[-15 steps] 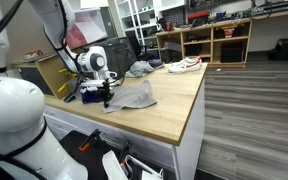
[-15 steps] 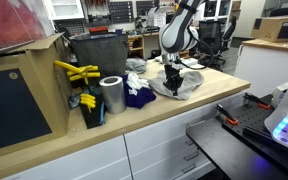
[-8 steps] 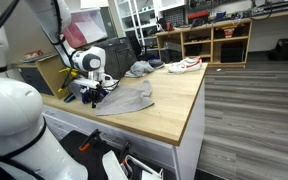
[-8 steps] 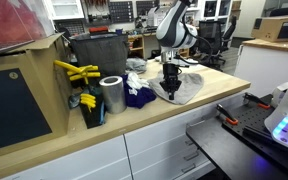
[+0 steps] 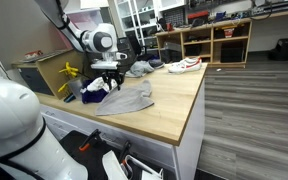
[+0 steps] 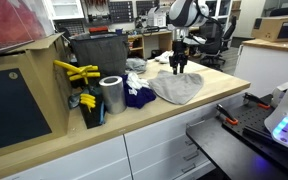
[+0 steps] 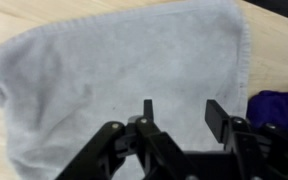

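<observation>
A Robotiq gripper [image 7: 182, 116] hangs over a grey towel [image 7: 104, 60] on a light wooden worktop [image 7: 274, 35]. Its two black fingers [image 7: 147, 108] are spread apart and pinch nothing. In the wrist view only towel shows through the gap between them.

The towel lies spread out and slightly rumpled, filling most of that view from 9 o'clock round to 2 o'clock. A purple cloth [image 7: 280, 105] sits just beside its edge, at 3 o'clock of the gripper. In both exterior views the gripper [image 5: 109, 76] [image 6: 179, 68] stands raised and apart from the towel [image 5: 124, 98] [image 6: 179, 88], which lies at its 6 o'clock.

In an exterior view, a shiny metal can [image 6: 111, 95] stands upright near the purple cloth, at its 9 o'clock. Yellow items [image 6: 76, 72], too small to identify, rest at 10 o'clock of the can. A black bin [image 6: 99, 52] sits behind it at 12 o'clock.

Farther along the worktop in an exterior view, a white-and-red sneaker [image 5: 184, 65] lies at 2 o'clock of the gripper, well apart from the towel. A bundled grey garment [image 5: 139, 68] lies just beside the sneaker at its 9 o'clock. Wooden shelving [image 5: 214, 40] stands across the floor beyond, at 1 o'clock.
</observation>
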### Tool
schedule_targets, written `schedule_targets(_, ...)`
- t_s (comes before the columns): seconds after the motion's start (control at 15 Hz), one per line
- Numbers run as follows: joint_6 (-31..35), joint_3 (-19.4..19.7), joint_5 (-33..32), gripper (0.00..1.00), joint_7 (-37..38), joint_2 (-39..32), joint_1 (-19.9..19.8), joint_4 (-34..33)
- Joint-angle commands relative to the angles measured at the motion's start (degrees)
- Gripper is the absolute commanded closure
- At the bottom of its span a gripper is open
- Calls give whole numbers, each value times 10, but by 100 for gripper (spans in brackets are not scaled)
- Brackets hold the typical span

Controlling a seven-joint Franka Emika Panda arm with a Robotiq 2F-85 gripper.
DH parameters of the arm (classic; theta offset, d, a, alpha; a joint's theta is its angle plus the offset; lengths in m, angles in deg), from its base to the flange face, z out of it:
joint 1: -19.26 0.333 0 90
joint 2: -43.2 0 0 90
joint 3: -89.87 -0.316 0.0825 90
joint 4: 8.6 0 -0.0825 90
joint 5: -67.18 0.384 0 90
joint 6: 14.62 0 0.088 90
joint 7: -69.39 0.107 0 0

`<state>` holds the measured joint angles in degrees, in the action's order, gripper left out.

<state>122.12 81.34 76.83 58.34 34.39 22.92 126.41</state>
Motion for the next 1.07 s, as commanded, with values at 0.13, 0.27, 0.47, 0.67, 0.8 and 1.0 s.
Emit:
schedule_targets(0.13, 11, 52, -73, 0, -29, -9, -27, -36)
schedule_targets(0.27, 20, 65, -97, 0, -17, -30, -32, -56)
schedule_targets(0.47, 40, 79, -128, 0, 2, -63, -34, -86)
schedule_targets(0.67, 62, 91, -158, 26, 36, -105, -29, -127)
schedule_targets(0.8, 73, 96, -172, 41, 64, -135, -24, -158)
schedule_targets(1.0, 79, 100, -182, 64, 102, -178, -14, -205)
